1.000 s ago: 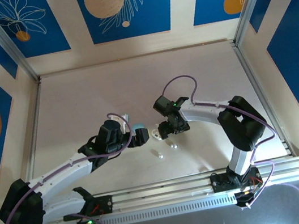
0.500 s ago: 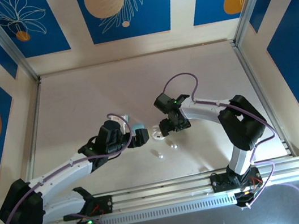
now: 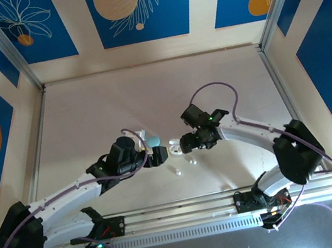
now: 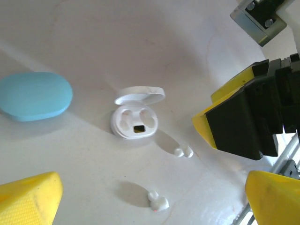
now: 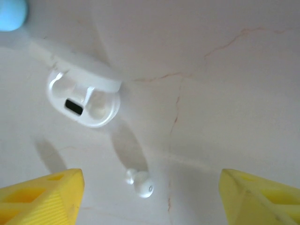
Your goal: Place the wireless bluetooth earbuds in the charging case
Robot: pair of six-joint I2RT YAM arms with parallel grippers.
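1. Left gripper (image 3: pixel 160 153), centre-left in the top view: yellow fingers spread wide, nothing between them, hanging above the pale beige tabletop (image 3: pixel 87 111).
2. Right gripper (image 3: pixel 184 144), just right of centre in the top view, faces the left one. Its yellow fingers are also spread and hold nothing.
3. Round white plastic charging case (image 4: pixel 135 123) sits on the table between the two grippers. The lid is hinged open and stands behind the base.
4. Inside the case are two wells and a dark rectangular slot. The wells look empty, but the white is washed out, so not certain.
5. Two small glossy white earbuds lie loose on the table, outside the case. In the left wrist view, one earbud (image 4: pixel 183 152) is just lower right of the case; the other earbud (image 4: pixel 157 201) is near the bottom edge.
6. In the right wrist view a white earbud lies at lower centre, below the open case, on the table in the gap between the fingers.
7. Pale blue oval closed case (image 4: pixel 35 96) lies flat at the left of the left wrist view, near the white case, not touching it.
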